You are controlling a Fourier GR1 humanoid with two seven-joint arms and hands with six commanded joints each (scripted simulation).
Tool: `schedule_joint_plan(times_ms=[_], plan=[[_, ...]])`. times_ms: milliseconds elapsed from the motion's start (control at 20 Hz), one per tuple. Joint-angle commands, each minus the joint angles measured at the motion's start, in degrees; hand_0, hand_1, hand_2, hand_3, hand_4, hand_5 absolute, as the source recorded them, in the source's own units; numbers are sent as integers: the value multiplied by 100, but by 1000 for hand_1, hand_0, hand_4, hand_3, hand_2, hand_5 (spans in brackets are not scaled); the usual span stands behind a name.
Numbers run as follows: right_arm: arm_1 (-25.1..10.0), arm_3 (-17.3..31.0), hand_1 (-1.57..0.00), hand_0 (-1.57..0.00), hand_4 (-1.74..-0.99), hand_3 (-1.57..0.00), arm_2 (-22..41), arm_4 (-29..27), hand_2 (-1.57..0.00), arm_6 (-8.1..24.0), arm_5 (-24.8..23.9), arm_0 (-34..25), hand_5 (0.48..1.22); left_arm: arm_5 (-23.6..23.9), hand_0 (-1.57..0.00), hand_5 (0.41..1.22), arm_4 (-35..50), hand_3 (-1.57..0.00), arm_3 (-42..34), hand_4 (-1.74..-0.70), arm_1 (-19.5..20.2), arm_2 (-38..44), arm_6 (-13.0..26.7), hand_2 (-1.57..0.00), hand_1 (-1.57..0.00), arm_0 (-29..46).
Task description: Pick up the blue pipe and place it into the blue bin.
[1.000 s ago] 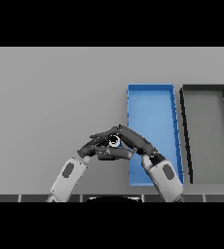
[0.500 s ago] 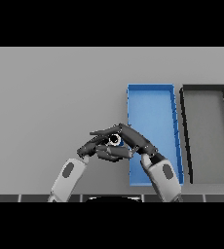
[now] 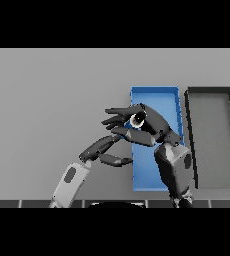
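one blue pipe (image 3: 137, 120) — right hand (image 3: 146, 126) grips it — two bins.

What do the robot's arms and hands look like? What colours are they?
Both arms have smooth, rounded shells. The left forearm looks white and light grey with a small dark oval mark; the right forearm looks darker grey, with a similar oval. The left hand and right hand are dark, almost black, with slim jointed fingers. No cables show.

Blue bin (image 3: 155, 92); dark grey bin (image 3: 211, 92); grey table (image 3: 52, 100); dark hands; white-grey arms.
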Motion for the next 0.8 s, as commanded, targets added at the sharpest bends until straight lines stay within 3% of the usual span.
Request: schedule_joint_plan(times_ms=[0,150,300,400,600,750], plan=[[-70,135,-1571,-1571,-1497,-1571,-224,-76,-1571,41,-154,-337,1221,-11,-2,474,15,-1,-46,-954,2,-9,-39,-2,-2,9],[-529,390,-1571,-1571,-1498,-1571,-929,-85,-1571,37,-524,-876,1221,-34,0,468,24,0,-142,-947,104,17,-150,0,0,54],[-955,664,-1571,-1571,-1498,-1571,-1380,134,-1571,9,-477,-916,1221,-40,0,468,56,0,-246,-951,153,24,-156,0,0,151],[-1070,901,-1571,-1571,-1498,-1571,-1604,425,-1571,-55,-475,-750,1221,-6,1,472,-7,1,-288,-950,154,-28,-155,1,1,227],[-1176,1023,-1571,-1571,-1499,-1571,-1877,743,-1571,132,-433,-198,1221,-2,1,470,28,1,-292,-947,156,26,-4,1,1,136],[-1245,1119,-1571,-1571,-1499,-1571,-1851,985,-1571,134,-524,346,1221,39,1,463,-13,1,-204,-941,181,70,-196,1,1,112]])
